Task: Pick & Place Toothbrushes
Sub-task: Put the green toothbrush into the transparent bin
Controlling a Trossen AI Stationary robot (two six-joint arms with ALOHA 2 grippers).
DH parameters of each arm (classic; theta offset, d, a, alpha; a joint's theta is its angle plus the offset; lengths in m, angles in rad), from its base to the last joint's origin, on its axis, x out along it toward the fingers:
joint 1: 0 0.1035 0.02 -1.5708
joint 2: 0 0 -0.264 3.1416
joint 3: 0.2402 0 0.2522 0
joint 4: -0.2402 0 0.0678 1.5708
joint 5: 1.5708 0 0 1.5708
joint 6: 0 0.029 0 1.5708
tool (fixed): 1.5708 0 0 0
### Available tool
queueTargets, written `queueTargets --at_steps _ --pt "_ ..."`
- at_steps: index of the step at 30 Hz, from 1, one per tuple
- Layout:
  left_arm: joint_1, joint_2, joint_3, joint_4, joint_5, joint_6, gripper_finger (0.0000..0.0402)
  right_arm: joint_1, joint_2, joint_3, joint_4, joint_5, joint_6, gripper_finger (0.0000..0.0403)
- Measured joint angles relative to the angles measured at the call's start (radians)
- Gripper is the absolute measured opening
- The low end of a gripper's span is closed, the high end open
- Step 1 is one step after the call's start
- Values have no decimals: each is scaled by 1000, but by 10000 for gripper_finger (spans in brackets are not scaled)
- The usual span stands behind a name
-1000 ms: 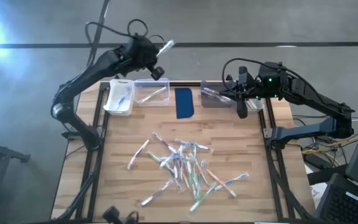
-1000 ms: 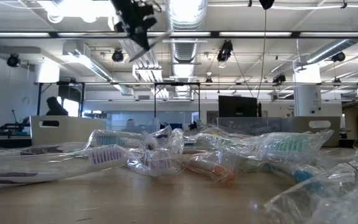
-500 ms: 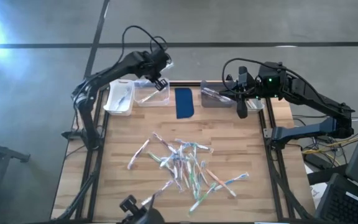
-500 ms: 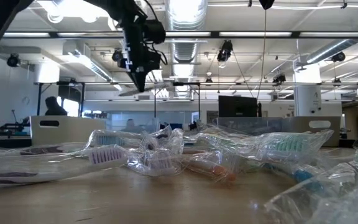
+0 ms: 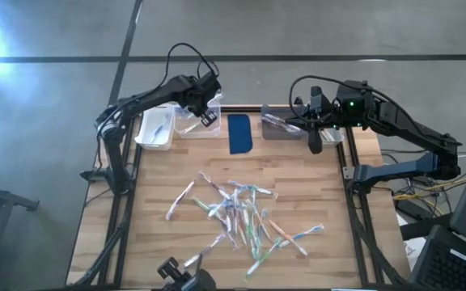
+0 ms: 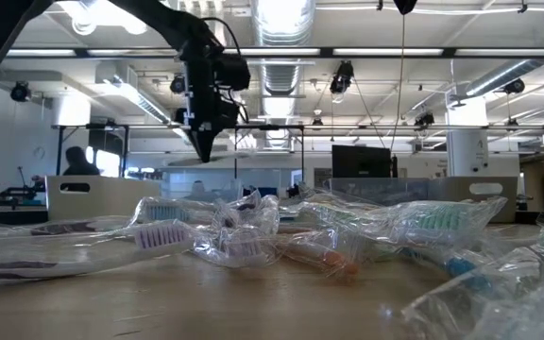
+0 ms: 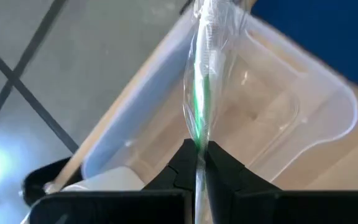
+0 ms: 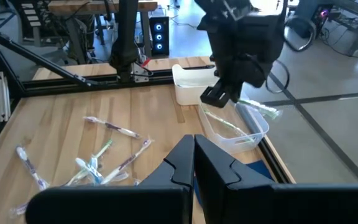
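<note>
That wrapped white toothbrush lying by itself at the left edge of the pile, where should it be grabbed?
Take the lone wrapped white toothbrush at mid-handle, from straight above, pincer fingers turned across its diagonal length. It lies flat on the wooden table with bare wood on both sides, probably giving the fingers room. The left pincer holds a green-accented wrapped toothbrush.

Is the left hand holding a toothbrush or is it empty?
Holding one. The left hand is shut on a wrapped green toothbrush, poised above a clear bin.
</note>
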Motion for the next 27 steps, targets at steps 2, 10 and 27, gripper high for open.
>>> queueTargets --at_steps 2,10,27 --pt "0 0 -36 17 22 -4 16 0 0 0 0 0 0 8" --pt "0 0 -183 65 37 -5 16 0 0 0 0 0 0 8" --pt "2 33 -234 194 36 163 14 0 0 0 0 0 0 8"
